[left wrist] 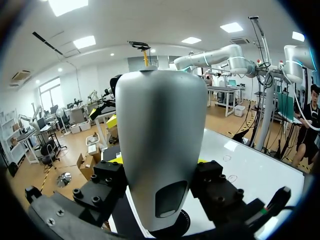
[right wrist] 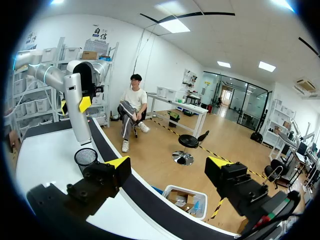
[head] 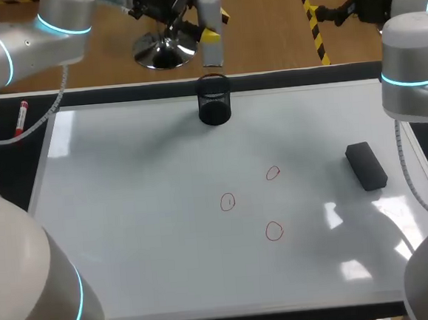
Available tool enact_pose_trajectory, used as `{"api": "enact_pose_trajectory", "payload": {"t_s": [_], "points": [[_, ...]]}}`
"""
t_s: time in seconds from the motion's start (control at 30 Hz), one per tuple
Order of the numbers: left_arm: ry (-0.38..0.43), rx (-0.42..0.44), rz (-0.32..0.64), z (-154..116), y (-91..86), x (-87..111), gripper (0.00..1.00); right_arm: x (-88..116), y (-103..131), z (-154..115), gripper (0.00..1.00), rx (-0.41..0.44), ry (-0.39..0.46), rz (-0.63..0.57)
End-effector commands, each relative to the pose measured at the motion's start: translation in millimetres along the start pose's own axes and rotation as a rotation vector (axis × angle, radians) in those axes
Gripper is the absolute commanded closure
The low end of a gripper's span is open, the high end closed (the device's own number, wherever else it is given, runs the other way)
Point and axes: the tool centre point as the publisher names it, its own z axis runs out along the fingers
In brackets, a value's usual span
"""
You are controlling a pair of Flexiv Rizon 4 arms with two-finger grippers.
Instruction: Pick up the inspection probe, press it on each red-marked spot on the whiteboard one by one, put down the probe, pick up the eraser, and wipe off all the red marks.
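Observation:
My left gripper (head: 212, 27) is shut on the inspection probe (head: 211, 45), a pale grey cylinder that hangs upright above the black mesh cup (head: 214, 99) at the whiteboard's (head: 131, 233) far edge. In the left wrist view the probe (left wrist: 160, 125) sits between the fingers, with the cup (left wrist: 176, 226) under it. Three red circles lie on the board: (head: 273, 173), (head: 228, 202), (head: 274, 231). The black eraser (head: 366, 166) rests at the right. My right gripper (right wrist: 169, 167) is open and holds nothing, raised beyond the board's far right corner. It looks across at the probe (right wrist: 80, 110).
A red marker (head: 21, 116) lies on the dark table to the left of the board. The mesh cup (right wrist: 86, 156) stands directly below the probe. The left half of the board is bare white surface.

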Motion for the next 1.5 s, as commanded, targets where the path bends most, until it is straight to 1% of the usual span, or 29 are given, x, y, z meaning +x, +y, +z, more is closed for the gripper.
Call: {"api": "enact_pose_trajectory", "payload": {"t_s": [0.03,0.13,0.17,0.3,0.33,0.43,0.63,0.73,0.9,1.03,1.13,1.17,1.2,1.37,1.4,1.5], "points": [[-0.011,0.003,0.006,-2.1,-4.7,3.1,1.0,0.0,0.0,0.0,0.0,0.0,0.0,0.0],[-0.019,-0.007,0.009,-3.0,-6.9,6.4,1.0,0.0,0.0,0.0,0.0,0.0,0.0,0.0],[-0.038,-0.006,0.011,-4.1,-8.1,7.9,1.0,0.0,0.0,0.0,0.0,0.0,0.0,0.0],[-0.057,0.035,0.024,-6.1,-13.9,16.3,1.0,0.0,0.0,0.0,0.0,0.0,0.0,0.0],[-0.066,0.022,0.024,-6.1,-14.4,18.2,1.0,0.0,0.0,0.0,0.0,0.0,0.0,0.0],[-0.084,0.013,0.003,-7.6,-12.5,22.7,1.0,0.0,0.0,0.0,0.0,0.0,0.0,0.0],[-0.14,0.031,-0.017,-10.9,-10.8,36.6,1.0,0.0,0.0,0.0,0.0,0.0,0.0,0.0],[-0.149,0.03,-0.03,-11.0,-12.2,43.6,1.0,0.0,0.0,0.0,0.0,0.0,0.0,0.0],[-0.175,0.013,-0.059,-9.0,-10.9,57.4,1.0,0.0,0.0,0.0,0.0,0.0,0.0,0.0],[-0.177,0.001,-0.068,-6.5,-11.5,68.4,1.0,0.0,0.0,0.0,0.0,0.0,0.0,0.0],[-0.176,-0.001,-0.066,-2.5,-14.5,78.7,1.0,0.0,0.0,0.0,0.0,0.0,0.0,0.0],[-0.188,-0.011,-0.071,-1.5,-15.3,81.2,1.0,0.0,0.0,0.0,0.0,0.0,0.0,0.0],[-0.183,0.0,-0.076,0.2,-16.4,84.2,1.0,0.0,0.0,0.0,0.0,0.0,0.0,0.0],[-0.215,-0.002,-0.122,7.3,-18.2,97.2,1.0,0.0,0.0,0.0,0.0,0.0,0.0,0.0],[-0.21,0.011,-0.123,9.0,-18.6,100.2,1.0,0.0,0.0,0.0,0.0,0.0,0.0,0.0],[-0.219,0.008,-0.138,12.4,-18.2,107.5,1.0,0.0,0.0,0.0,0.0,0.0,0.0,0.0]]}}
